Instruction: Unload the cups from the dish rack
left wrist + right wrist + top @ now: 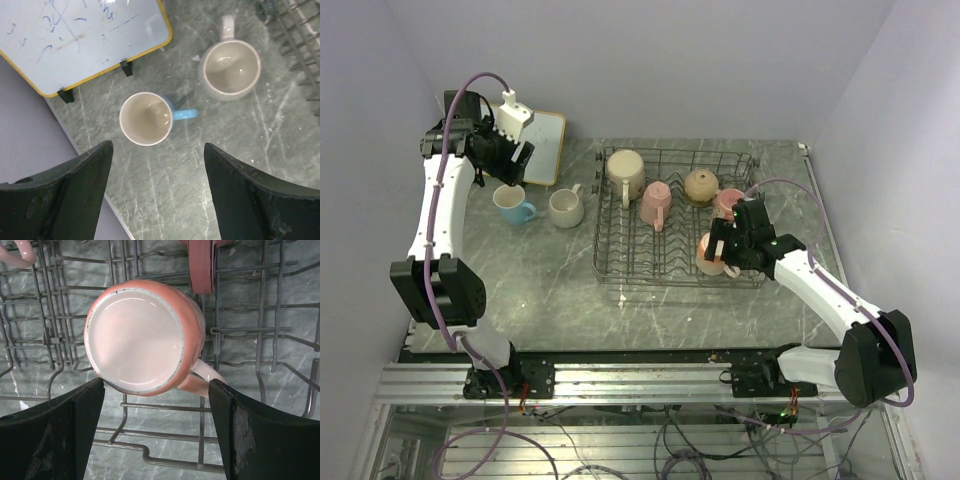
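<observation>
The dark wire dish rack [620, 262] holds five mugs: beige [626, 172], pale pink [655, 203], tan [701, 185], dark pink-red [727, 203] and a second pale pink one [708, 260]. My right gripper [725, 250] is open just above that last mug, which sits upside down [140, 335] between my fingertips [156, 385], not gripped. The light blue mug [512, 204] and the cream-white mug [565, 208] stand upright on the table left of the rack. My left gripper [517, 162] is open and empty, raised above the light blue mug [146, 119]; the cream-white mug [230, 67] is to its right.
A yellow-framed whiteboard [545, 145] lies at the back left, close behind the two table mugs, and shows in the left wrist view [75, 35]. The rack's corner [300, 35] is to the right of the cream-white mug. The dark pink-red mug [202, 265] sits just beyond the upturned one.
</observation>
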